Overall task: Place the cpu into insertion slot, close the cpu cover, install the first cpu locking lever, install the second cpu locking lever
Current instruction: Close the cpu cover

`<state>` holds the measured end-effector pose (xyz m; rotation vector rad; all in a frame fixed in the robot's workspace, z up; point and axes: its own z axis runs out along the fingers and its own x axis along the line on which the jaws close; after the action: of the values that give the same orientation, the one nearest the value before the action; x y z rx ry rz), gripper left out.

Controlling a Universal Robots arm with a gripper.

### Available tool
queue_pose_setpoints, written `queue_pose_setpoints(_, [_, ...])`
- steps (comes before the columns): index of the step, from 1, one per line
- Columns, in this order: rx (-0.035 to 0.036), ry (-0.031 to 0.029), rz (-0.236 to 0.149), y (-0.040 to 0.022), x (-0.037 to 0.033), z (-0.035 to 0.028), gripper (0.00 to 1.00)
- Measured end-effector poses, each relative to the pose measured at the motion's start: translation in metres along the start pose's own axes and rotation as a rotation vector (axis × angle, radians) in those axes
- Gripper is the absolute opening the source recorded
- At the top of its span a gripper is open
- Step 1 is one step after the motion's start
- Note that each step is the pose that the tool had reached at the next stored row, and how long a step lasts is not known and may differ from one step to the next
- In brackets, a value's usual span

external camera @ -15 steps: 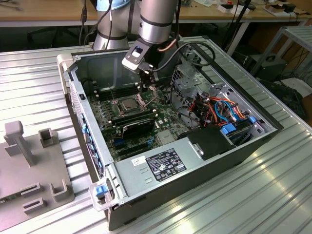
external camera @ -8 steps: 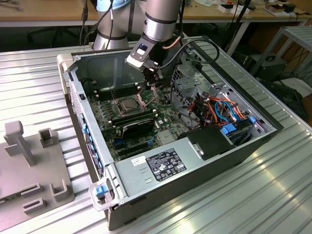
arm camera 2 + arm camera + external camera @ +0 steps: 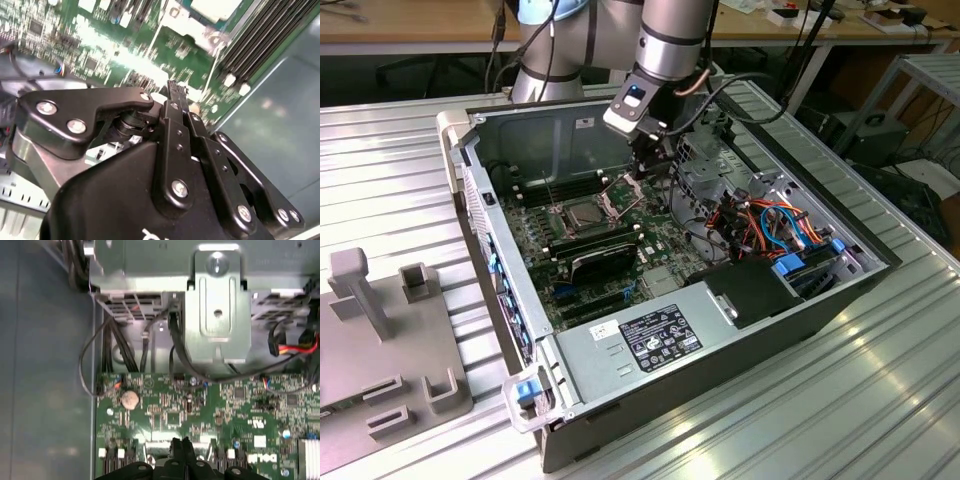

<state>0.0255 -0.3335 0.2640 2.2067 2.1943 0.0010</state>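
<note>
Nearest, the power supply [image 3: 650, 338] sat in the open case [image 3: 535, 135]. Behind it the cpu [image 3: 582, 213] lay flat in the slot [image 3: 601, 214], silver top up. Just beyond, toward the exterior view's right, the cover [image 3: 620, 190] stood tilted up, not shut. The gripper [image 3: 643, 172] hung close above that cover, fingers [image 3: 176, 455] pressed together in the first wrist view, pinching nothing visible.
</note>
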Motion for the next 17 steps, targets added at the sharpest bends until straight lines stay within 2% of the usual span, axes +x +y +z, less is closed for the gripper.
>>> queue_pose_setpoints(2, [0.0000, -0.0012, 0.000, 0.0098, 0.0000, 0.0002, 0.11])
queue_pose_setpoints(4, [-0.0001, -0.0013, 0.000, 0.0152, 0.0001, 0.0005, 0.11])
queue_pose_setpoints(6, [0.0000, -0.0013, 0.000, 0.0154, 0.0002, 0.0031, 0.11])
queue_pose_setpoints(8, [0.0000, -0.0011, 0.000, 0.0155, 0.0004, 0.0104, 0.11])
queue_pose_setpoints(11, [-0.0001, -0.0011, 0.000, 0.0153, 0.0005, 0.0171, 0.11])
queue_pose_setpoints(17, [0.0000, 0.0006, 0.000, 0.0080, 0.0007, 0.0225, 0.11])
